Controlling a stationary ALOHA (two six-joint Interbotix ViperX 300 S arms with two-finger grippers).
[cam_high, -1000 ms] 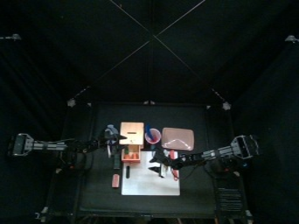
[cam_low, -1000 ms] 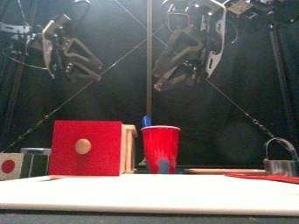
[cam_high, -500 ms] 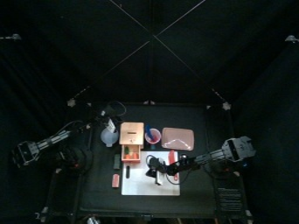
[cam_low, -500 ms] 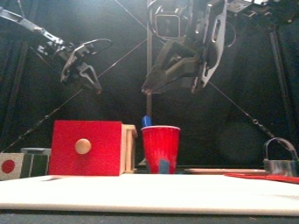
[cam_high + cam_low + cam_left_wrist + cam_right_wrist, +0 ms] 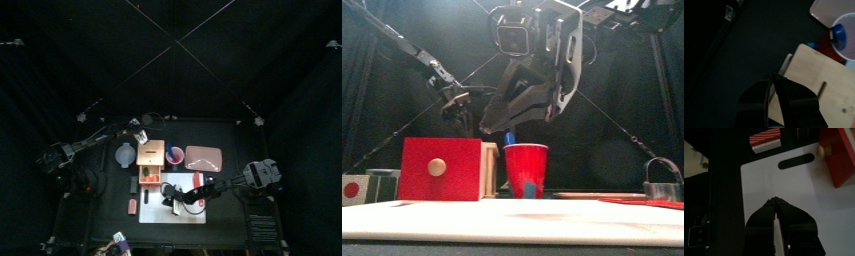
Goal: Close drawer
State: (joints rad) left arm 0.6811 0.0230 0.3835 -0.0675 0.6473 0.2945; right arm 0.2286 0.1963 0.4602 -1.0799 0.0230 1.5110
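Looking down on the table, the drawer [image 5: 150, 177] seems to be slid out of its tan-orange wooden box [image 5: 150, 149] toward the table's front edge, showing a pale inside. From the front it shows a flat red face with a round wooden knob. Pretty crowded around it: a red cup [image 5: 525, 169] with something blue poking out stands just beside the box, and a pinkish-brown square slab [image 5: 203, 157] lies beyond the cup. A white sheet [image 5: 181, 210] with an oblong slot lies flat in front. A small red block [image 5: 132, 205] sits near the sheet's edge, and a greyish rounded thing [image 5: 124, 155] that can't be made out is on the box's other side.

Left gripper [image 5: 138, 137] hangs over the back end of the box, jaws a narrow gap apart with nothing in them. Right gripper [image 5: 178, 196] hovers over the white sheet near the drawer's red face, jaws pinched together and empty. Nothing sits directly in the drawer's path back into the box.
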